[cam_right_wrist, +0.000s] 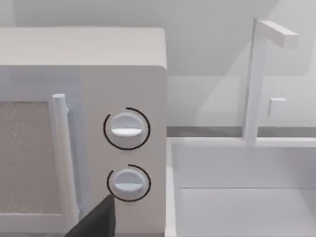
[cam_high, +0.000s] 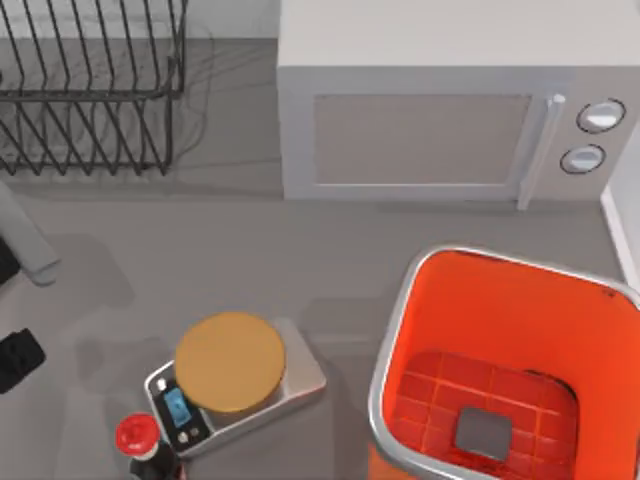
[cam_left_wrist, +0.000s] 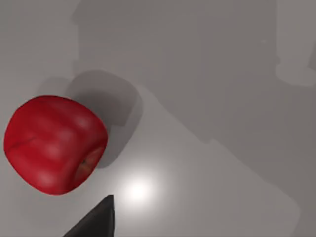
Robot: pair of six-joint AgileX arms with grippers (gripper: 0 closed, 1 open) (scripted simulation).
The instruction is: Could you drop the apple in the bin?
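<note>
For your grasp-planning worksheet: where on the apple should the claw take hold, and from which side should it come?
Grip the apple across its round red body, coming down from above, one finger on each opposite flank. It lies on the bare grey table, tipped so its stem dimple faces sideways, with open space all round. The left claw's dark fingertip shows just beside it, so probably that arm is best placed.

grey table (cam_high: pixel 250 240), white back wall (cam_right_wrist: pixel 207 29)
</note>
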